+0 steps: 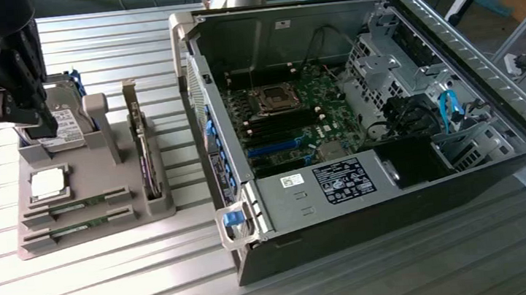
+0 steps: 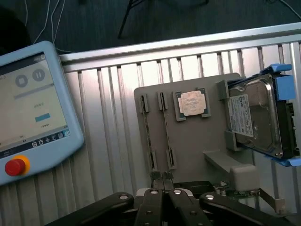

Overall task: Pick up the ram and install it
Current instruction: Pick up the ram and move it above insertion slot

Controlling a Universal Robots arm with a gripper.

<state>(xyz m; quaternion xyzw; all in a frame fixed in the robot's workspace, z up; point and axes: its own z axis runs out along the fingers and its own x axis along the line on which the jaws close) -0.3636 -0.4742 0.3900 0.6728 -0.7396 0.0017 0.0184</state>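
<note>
In the exterior view, the black gripper (image 1: 30,120) hangs over the far end of the grey plastic holder tray (image 1: 157,206), above the silver hard drive with a white label (image 1: 63,126). Its fingers are pressed together and carry nothing. The ram (image 1: 83,204), a long thin green circuit-board stick, lies in a slot at the tray's near end, just past the square silver processor chip (image 1: 47,183). A second stick like it sits one slot further out. The step in hand looks like the approach. Done well, it probably means centring over one stick only, with the fingers square across its thin edge (the slots are close neighbours). The ram is well apart from the gripper, at the tray's opposite end.

In the wrist view, the shut gripper (image 2: 162,181) sits just off the tray (image 2: 207,141) edge. The ram (image 2: 165,132) stands edge-on in its slot beside the processor chip (image 2: 193,103), roughly in line with the fingertips but not touching them. The hard drive (image 2: 256,117) lies at the tray's other side.
</note>
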